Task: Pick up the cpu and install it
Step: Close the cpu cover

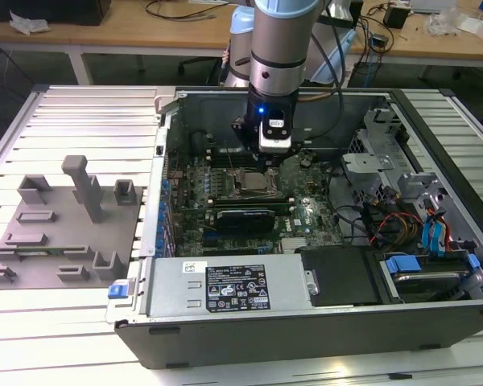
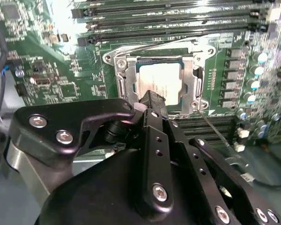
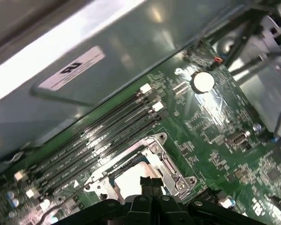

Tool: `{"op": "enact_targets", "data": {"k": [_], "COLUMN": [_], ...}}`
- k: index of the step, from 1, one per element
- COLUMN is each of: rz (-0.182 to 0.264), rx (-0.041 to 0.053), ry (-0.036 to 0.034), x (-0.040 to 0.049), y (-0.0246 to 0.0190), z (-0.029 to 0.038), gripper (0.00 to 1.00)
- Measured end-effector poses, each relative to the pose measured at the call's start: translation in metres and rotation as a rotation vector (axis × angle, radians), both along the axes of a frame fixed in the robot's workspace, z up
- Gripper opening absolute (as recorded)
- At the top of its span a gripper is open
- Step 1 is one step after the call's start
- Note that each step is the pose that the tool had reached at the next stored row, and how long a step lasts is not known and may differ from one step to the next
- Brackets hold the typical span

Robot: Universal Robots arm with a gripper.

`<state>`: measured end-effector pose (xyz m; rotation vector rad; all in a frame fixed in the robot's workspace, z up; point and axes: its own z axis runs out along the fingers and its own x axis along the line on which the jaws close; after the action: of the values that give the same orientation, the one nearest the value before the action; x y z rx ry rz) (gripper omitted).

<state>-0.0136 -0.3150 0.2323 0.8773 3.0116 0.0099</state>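
The cpu sits flat in the socket frame, and the gripper hangs right at its edge, fingers pinched together with nothing between them. The chip's probably light, stiff, slick on top and fragile underneath, so it's an edges-only grab.

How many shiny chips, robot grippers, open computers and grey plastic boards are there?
cpu: 1
gripper: 1
open computer case: 1
grey plastic board: 1
Total: 4
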Motion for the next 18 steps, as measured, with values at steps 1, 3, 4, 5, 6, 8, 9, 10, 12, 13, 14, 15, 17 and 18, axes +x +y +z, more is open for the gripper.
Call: {"op": "enact_targets", "data": {"k": [1,3,4,5,6,8,9,10,12,13,14,15,17,18], "rz": [0.02,0.064,0.084,0.112,0.134,0.175,0.193,0.225,0.286,0.306,0.337,0.379,0.439,0.456], "rx": [0.0,-0.0001,-0.0001,0.0,0.0,0.0,0.0,-0.0001,-0.0002,-0.0001,-0.0001,-0.0001,-0.0001,-0.0001], "ry": [0.0,0.0,0.0,0.0,0.0,0.0,0.0,0.0,0.0,0.0,0.0,0.0,0.0,0.0], "x": [0.0,0.0,0.0,0.0,0.0,0.0,0.0,0.0,0.0,0.0,0.0,0.0,0.0,0.0], "y": [0.0,0.0,0.0,0.0,0.0,0.0,0.0,0.0,0.0,0.0,0.0,0.0,0.0,0.0], "z": [0.0,0.0,0.0,0.0,0.0,0.0,0.0,-0.0001,-0.0002,-0.0003,-0.0004,-0.0005,-0.0007,-0.0007], "gripper": [0.11,0.11,0.11,0.11,0.11,0.11,0.11,0.11,0.11,0.11,0.11,0.11,0.11,0.11]}}
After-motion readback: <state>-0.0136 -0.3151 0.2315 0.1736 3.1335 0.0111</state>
